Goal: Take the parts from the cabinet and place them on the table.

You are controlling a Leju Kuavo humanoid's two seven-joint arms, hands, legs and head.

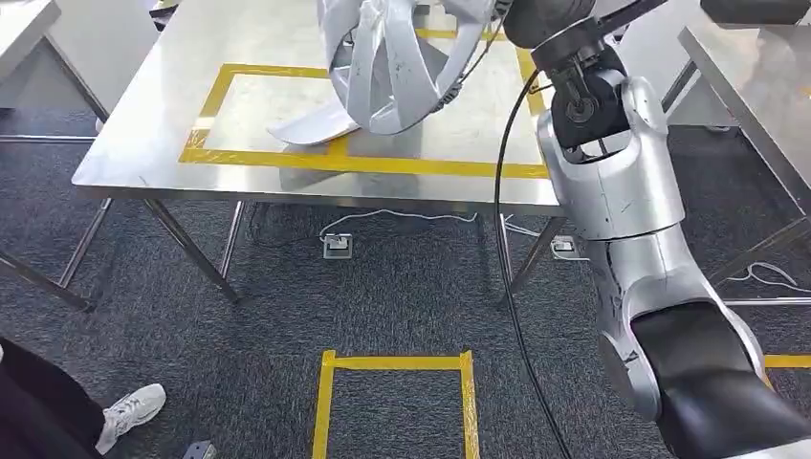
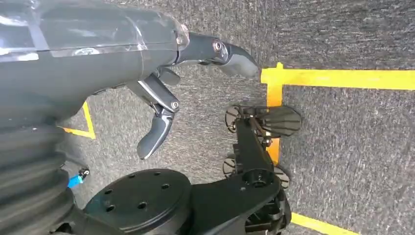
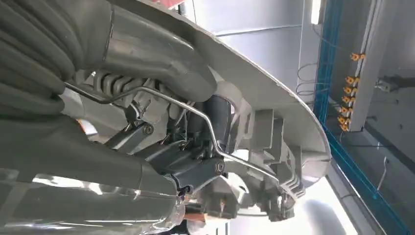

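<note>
You had the table (image 1: 143, 153) as the biggest thing in the head view: a brushed steel top filling the upper left and centre of the frame, smooth and reflective, with a rectangle of yellow tape (image 1: 383, 164) marked on it. Above that rectangle, at top centre, sat the part (image 1: 392, 57), a large white-and-silver moulded plastic shell with curved ribs and open slots. Its lowest tip looked to touch the steel near the tape line, though you could not be sure it rested there. Its long axis ran roughly up the frame, tilted toward the upper right.

The relation your next move turned on: the part lay directly at the end of the right arm (image 1: 612, 182), which rose along the right side of the frame to meet it, so the right hand was by far the nearer. In the right wrist view the right hand (image 3: 195, 161) was clamped on the part, dark fingers hooked into its ribbed inner side beside a thin wire rod (image 3: 195, 110).

The left hand (image 2: 161, 98) hung over grey carpet (image 2: 342, 147), fingers apart and holding nothing.
</note>
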